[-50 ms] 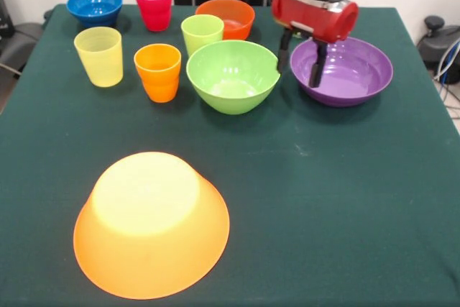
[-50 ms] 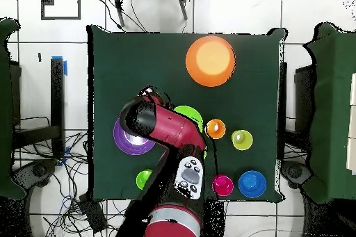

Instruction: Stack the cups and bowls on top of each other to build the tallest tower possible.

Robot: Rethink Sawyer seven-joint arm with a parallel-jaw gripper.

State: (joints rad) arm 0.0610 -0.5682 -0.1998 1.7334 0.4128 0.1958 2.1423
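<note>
Here the red and black gripper (image 1: 300, 62) hangs low over the near-left rim of the wide purple plastic bowl (image 1: 352, 70). Its two dark fingers (image 1: 316, 66) are spread apart and hold nothing; both are outside the bowl. Just beside it sits the round lime green plastic bowl (image 1: 231, 77). The big orange plastic bowl (image 1: 151, 224) lies upside down, well apart, on the dark green worktop (image 1: 345, 199).

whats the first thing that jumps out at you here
The big orange bowl lies upside down, alone at the near end of the table. Beyond it, the red gripper hangs open over the near rim of the purple bowl, beside the lime green bowl and a cluster of cups.
</note>
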